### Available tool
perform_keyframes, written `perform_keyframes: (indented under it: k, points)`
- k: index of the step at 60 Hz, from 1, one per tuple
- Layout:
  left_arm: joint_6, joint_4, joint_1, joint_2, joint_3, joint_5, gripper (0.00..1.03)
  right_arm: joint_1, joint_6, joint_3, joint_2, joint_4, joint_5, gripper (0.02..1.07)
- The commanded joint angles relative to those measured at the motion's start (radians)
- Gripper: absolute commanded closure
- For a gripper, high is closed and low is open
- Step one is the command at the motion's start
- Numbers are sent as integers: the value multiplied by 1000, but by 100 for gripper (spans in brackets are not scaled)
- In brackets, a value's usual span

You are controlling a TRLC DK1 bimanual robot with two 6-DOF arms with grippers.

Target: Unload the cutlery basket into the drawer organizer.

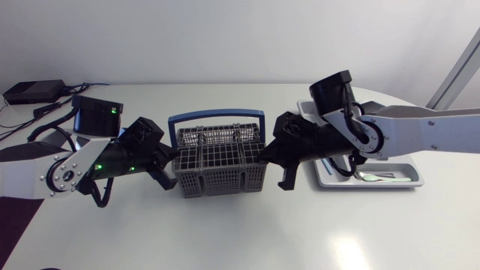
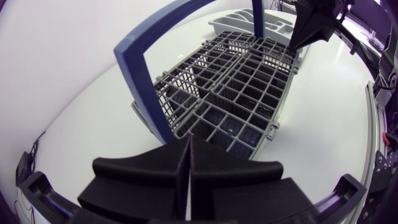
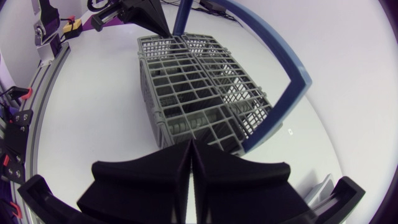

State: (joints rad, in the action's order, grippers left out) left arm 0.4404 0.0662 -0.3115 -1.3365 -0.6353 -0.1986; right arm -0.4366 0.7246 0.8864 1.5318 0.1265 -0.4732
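**Grey basket between two closed grippers**

Grey plastic mesh formed the cutlery basket (image 1: 220, 161), which stood upright in the middle of the surface (image 1: 225, 240) with its open cells facing up. Its long axis ran from one arm to the other, and its blue handle (image 1: 217, 116) arched lengthwise above it. The left gripper (image 2: 188, 168) sat just beside one short end with its fingers pressed together and nothing between them. The right gripper (image 3: 189, 168) sat at the opposite short end in the same way. The drawer organizer (image 1: 411, 182) lay well off to the right, partly under the right arm, with its length roughly at right angles to the basket. A spoon (image 1: 373, 176) rested lengthwise in one slot, its bowl apparently toward the basket.

No cutlery stood out of the cells in any view, though the deepest cells could not be checked, so the unloading looked close to done.

Any remaining piece would call for care:
- One gripper would need to spread its fingers and come down from above, clear of the handle.
- It should line up with a single cell.
- The lift should go straight up, so the piece does not catch on the mesh.
- The other gripper could brace the short end to stop the light basket from tipping or sliding.
- The piece should then be turned to lie along its slot.
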Motion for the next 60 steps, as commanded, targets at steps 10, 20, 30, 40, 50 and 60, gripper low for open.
perform_keyframes:
  k: [10, 20, 30, 40, 50, 60]
  points:
    - [21, 3, 14, -15, -23, -15, 100, -33, -65, -14, -25, -24, 18, 101]
    - [23, 4, 28, -10, -26, -15, 100, -28, -76, 6, 13, -48, 54, 101]
    - [31, 14, 45, -18, -26, -15, 100, -50, -73, -14, 64, -51, 65, 101]
    - [32, 15, 46, -18, -33, -30, 100, -79, -82, -10, 44, -51, 79, 101]
    - [35, 17, 51, -13, -43, -30, 100, -68, -105, -6, -10, -45, 79, 101]
    - [40, 26, 52, -33, -56, -30, 100, -91, -114, -26, -2, -45, 87, 101]
